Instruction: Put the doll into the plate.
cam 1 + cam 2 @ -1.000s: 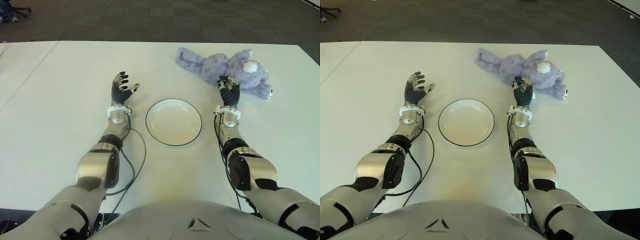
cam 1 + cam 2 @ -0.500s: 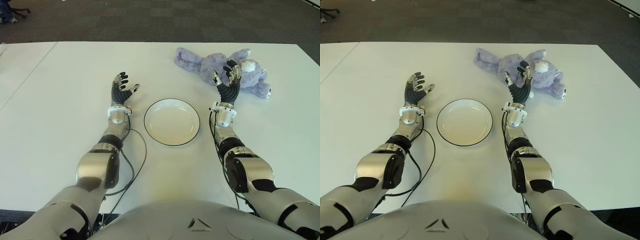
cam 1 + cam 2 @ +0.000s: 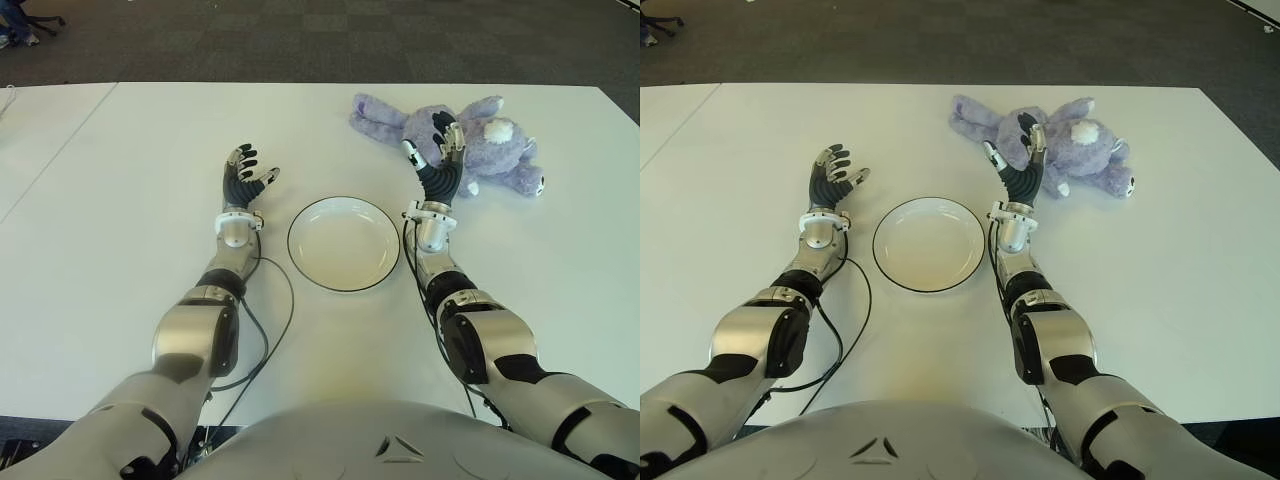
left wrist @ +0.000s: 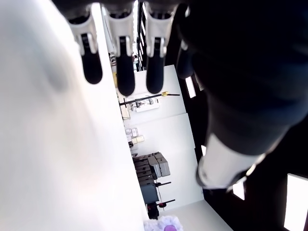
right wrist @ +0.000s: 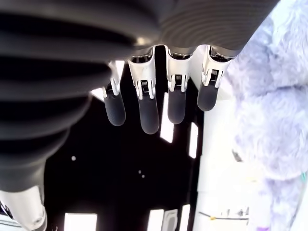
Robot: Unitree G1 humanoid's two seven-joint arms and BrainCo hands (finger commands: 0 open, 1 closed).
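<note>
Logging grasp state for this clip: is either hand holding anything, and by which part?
Nothing is held. The right hand is open before the doll; the left hand is open too.

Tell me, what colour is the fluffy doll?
The soft plush doll is pale purple, clearest in the left eye view.

The right hand (image 3: 436, 165) raised at the table's (image 3: 120, 200) two o'clock hides part of the purple plush doll's (image 3: 480, 140) middle.
</note>
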